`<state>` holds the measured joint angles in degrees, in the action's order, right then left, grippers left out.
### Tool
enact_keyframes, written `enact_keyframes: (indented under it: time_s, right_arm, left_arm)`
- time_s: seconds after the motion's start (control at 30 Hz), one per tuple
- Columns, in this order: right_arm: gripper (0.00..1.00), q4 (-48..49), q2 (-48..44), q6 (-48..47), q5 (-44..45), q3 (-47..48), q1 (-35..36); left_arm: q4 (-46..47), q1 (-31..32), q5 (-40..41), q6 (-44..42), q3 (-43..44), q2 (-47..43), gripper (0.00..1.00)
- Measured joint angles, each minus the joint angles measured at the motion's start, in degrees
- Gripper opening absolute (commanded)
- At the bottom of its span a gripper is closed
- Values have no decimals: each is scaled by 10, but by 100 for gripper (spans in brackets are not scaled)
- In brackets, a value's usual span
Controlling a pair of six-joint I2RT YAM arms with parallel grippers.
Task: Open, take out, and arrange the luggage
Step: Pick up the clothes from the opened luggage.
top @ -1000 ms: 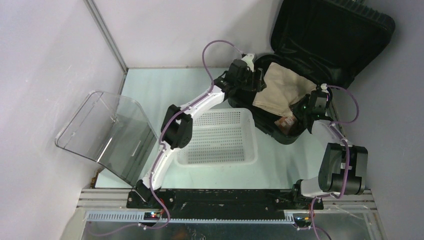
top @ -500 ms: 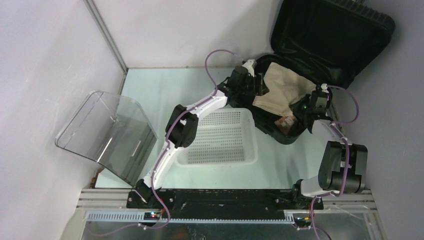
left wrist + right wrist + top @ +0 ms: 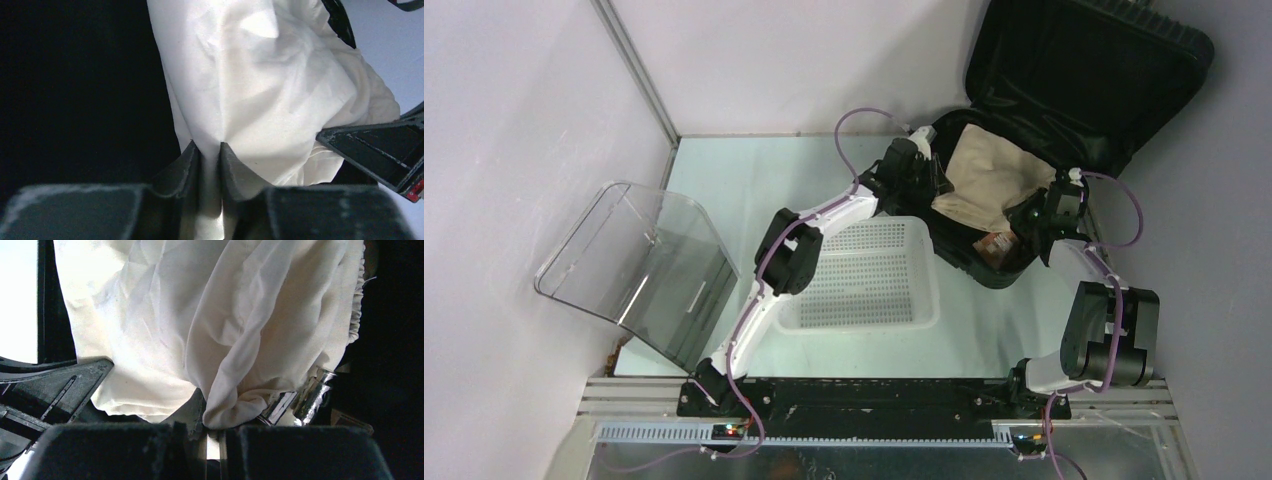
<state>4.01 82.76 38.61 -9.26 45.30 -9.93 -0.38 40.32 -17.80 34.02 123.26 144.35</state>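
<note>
The luggage [image 3: 1084,70] is a black hard-shell suitcase lying open at the back right, its lid leaning up against the wall. A cream cloth [image 3: 989,180] lies bunched in its lower half. My left gripper [image 3: 932,180] is at the cloth's left edge, and in the left wrist view it [image 3: 207,150] is shut with a fold of cloth [image 3: 260,85] pinched between its fingers. My right gripper [image 3: 1031,215] is at the cloth's right edge. In the right wrist view it [image 3: 212,412] is shut on a bunched corner of the cloth [image 3: 200,315].
A white perforated basket [image 3: 864,275] stands right in front of the suitcase. A clear curved plastic cover [image 3: 639,265] sits at the left. A small brown item [image 3: 996,245] and a shiny metallic object [image 3: 312,392] lie in the suitcase beside the cloth.
My left gripper reached into the cloth's left edge and closed on it. The right gripper kept its hold and stayed put.
</note>
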Motion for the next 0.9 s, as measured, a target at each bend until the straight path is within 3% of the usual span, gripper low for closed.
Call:
enact_keyframes:
  time_s: [0.07, 0.13, 0.57, 0.9]
  right_arm:
    - [0, 2, 0, 2, 0, -1, 0]
    - [0, 6, 0, 4, 0, -1, 0]
    - [0, 1, -54, 11, -38, 1, 0]
    - [0, -71, -139, 18, -86, 7, 51]
  left_arm:
    - [8, -1, -7, 7, 0, 0, 2]
    - [12, -1, -11, 7, 0, -2, 0]
    - [-74, 1, -17, -7, -15, -123, 0]
    - [-181, -5, 2, -15, -123, -266, 0]
